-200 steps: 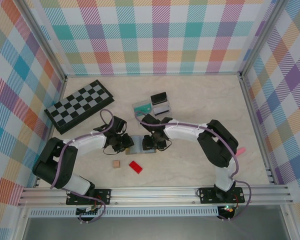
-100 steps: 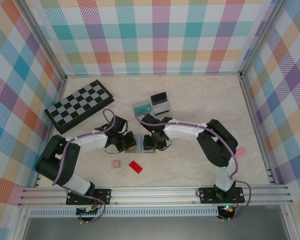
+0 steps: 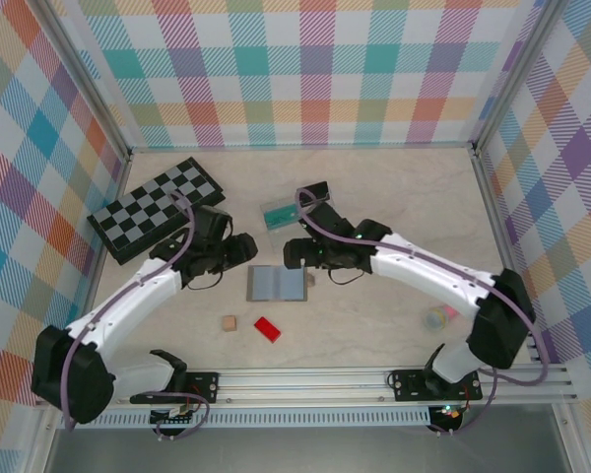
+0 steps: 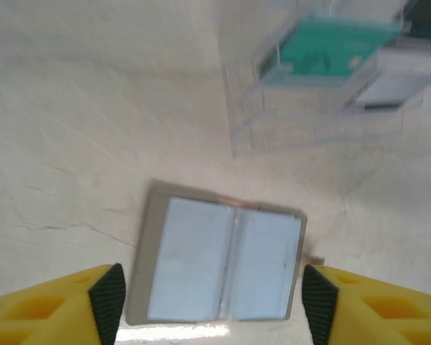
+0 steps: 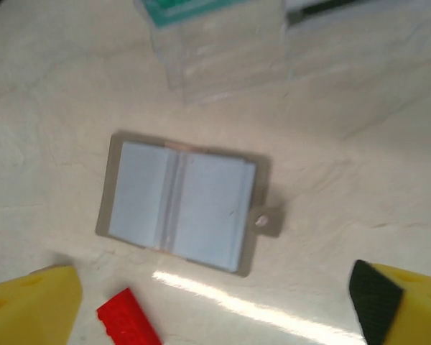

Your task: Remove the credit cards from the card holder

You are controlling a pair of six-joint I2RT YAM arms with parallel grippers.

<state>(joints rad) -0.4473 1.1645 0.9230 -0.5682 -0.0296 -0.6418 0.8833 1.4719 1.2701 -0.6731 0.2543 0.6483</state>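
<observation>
The flat grey fabric-like folding card holder (image 3: 276,284) lies spread open on the pale marbled tabletop (image 3: 394,197). Its two blue-grey panels face up and its long axis runs left to right, just nearward of both claws. The left gripper (image 3: 244,252) hangs over its far left corner and the right gripper (image 3: 295,254) over its far edge, both splayed wide and holding nothing. The two are about equally near. The clear-teal plastic card (image 3: 279,212) and the small black card (image 3: 313,189) lie beyond the holder toward the far wall, apart from it, and the left wrist view shows a silver-grey card (image 4: 396,80) beside the teal one. The panels look bare (whether a card hides in a pocket I cannot tell), so the task seems all but finished. Any further reach would mean coming straight down and slightly nearward. There is open room to the holder's right. A small red block (image 3: 267,328) and a tan cube (image 3: 229,322) sit near its front edge, and the black-and-grey chessboard (image 3: 158,209) lies off to the left.
</observation>
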